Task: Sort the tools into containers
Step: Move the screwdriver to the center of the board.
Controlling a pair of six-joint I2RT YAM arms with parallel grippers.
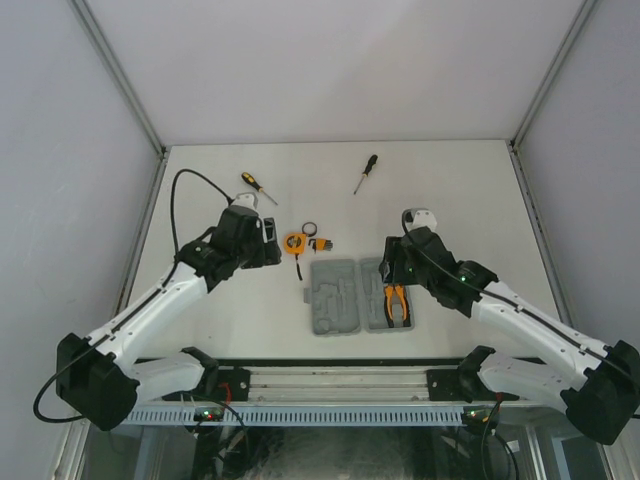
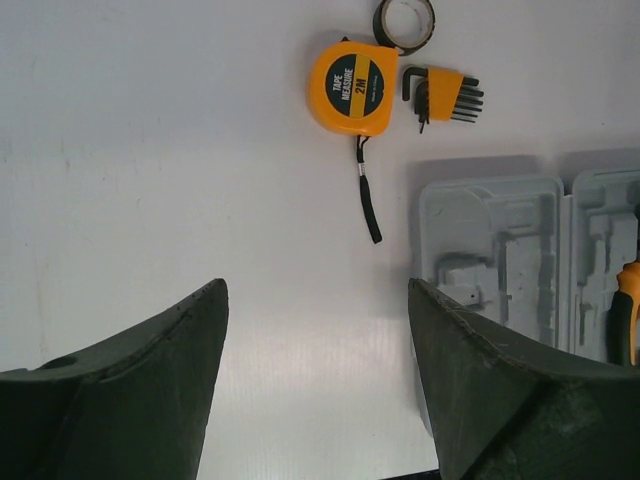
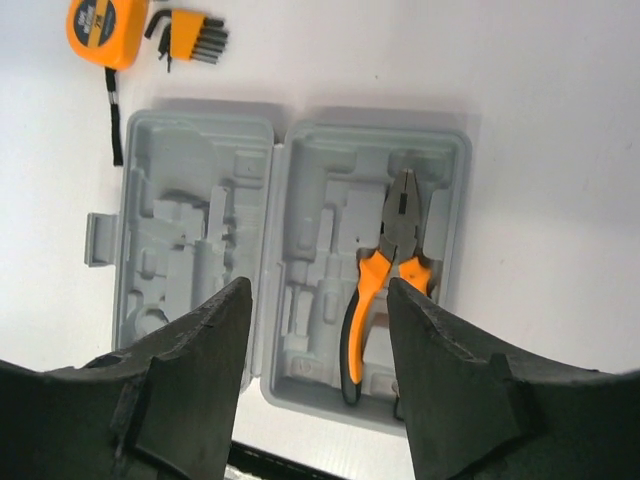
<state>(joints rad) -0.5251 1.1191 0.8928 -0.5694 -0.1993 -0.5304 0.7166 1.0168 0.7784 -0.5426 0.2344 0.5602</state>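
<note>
Pliers (image 3: 385,290) lie in right half of open case (image 3: 190,170); right claw (image 3: 318,290) spread above them, left claw (image 2: 316,290) spread, empty

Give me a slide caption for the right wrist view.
Orange-handled pliers lie in the open grey case, right hand open above it.

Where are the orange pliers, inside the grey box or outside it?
Inside. The pliers lie flat in the right half of the open grey box, among its moulded slots.

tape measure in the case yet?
No, the tape measure lies on the table beside the hex key set, outside the grey case.
</note>
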